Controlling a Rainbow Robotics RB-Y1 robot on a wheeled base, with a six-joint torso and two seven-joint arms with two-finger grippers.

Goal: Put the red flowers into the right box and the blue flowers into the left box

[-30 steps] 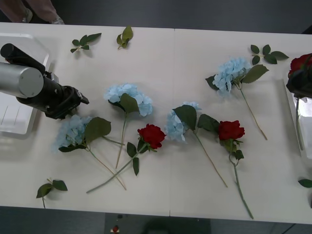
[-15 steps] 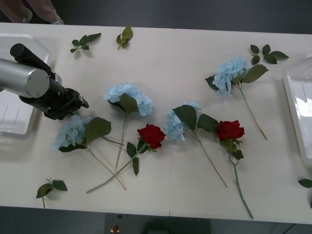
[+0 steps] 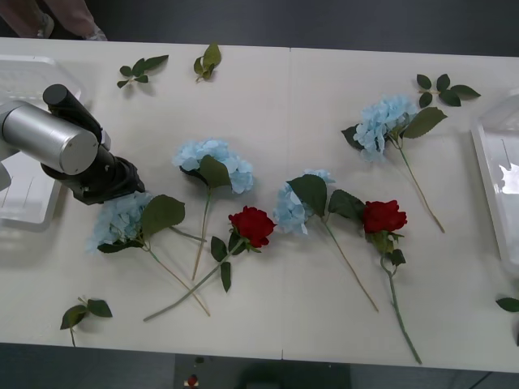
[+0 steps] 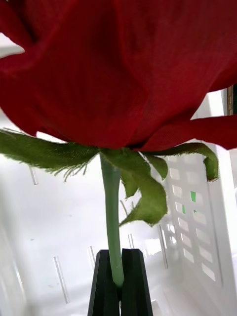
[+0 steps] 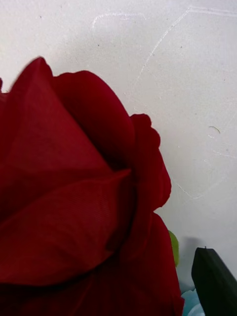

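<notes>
Right hand [image 4: 117, 286]: I have its black fingers clamped on the thin green stem of a deep-red artificial rose [image 4: 113, 69], just below the bloom, over the white slotted plastic of a tray [image 4: 197, 197].
Held rose, axis: the stem runs straight out from the fingertips, bloom at the far end, sepals and a small leaf drooping beneath it.
Left hand [image 3: 122, 174]: low over the worktop [image 3: 324, 97] at the left, touching or just above a pale-blue fluffy flower cluster [image 3: 117, 219]; one black finger [image 5: 215, 281] shows beside a big red bloom [image 5: 74, 197]. I cannot tell whether it is parted or closed.
Left box [image 3: 24, 194]: white tray, just behind the left arm.
Right box [image 3: 495, 178]: white tray at the right edge.
Loose flowers: two red roses [image 3: 252, 224] and four blue clusters lie mid-worktop, heads mostly away from me, stems trailing toward me.
Handling, my judgement: light, floppy cloth heads on springy wire stems; I would take the stem close under the head so the bloom does not swing.
</notes>
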